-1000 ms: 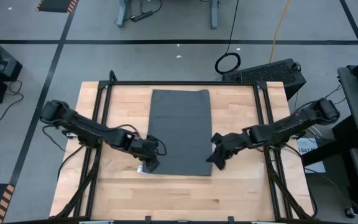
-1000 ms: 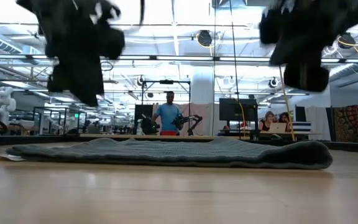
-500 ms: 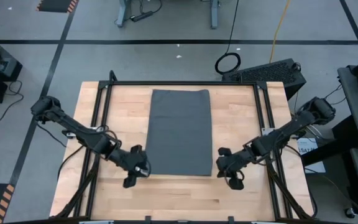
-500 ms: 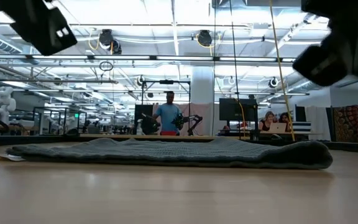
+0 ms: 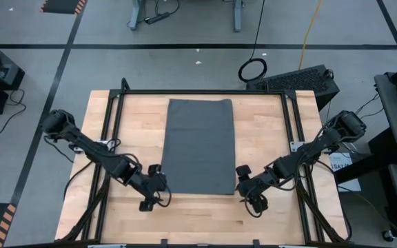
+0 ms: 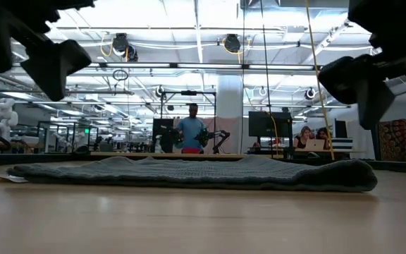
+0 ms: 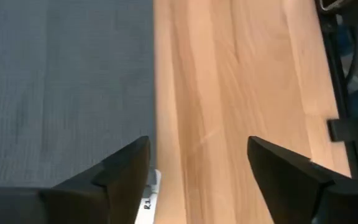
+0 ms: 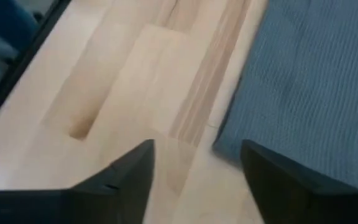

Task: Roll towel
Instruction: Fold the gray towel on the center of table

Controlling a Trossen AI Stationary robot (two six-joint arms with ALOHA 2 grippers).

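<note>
The wooden surface (image 5: 267, 131) spreads under both arms, framed by black rails. On it the towel (image 5: 198, 146) lies flat and unrolled, a dark grey rectangle stretched lengthwise away from the 2 grippers, its near short edge lying between them. In the low view the towel (image 6: 189, 173) shows as a low, slightly rumpled mound resting on the surface, with nothing lifted.

The left gripper (image 5: 149, 196) hovers just outside the towel's near corner on its own side, above the surface and not touching the cloth. Its wrist view shows the 2 dark fingers (image 7: 123, 174) spread apart with bare wood between them; the towel's long edge runs ahead of the inner finger, and a small white tag (image 7: 149, 193) sticks out from the cloth right beside that finger.

The right gripper (image 5: 252, 193) hangs just outside the opposite near corner, also clear of the fabric. Its fingers (image 8: 129, 174) stand parted as well, with pale wood showing between them and the towel's corner lying just ahead of the inner finger. Neither gripper holds anything.

In the low view both grippers appear as dark blurred shapes high up, well above the towel. Far behind the surface, a person (image 6: 191, 130) in a blue top stands in the room.
</note>
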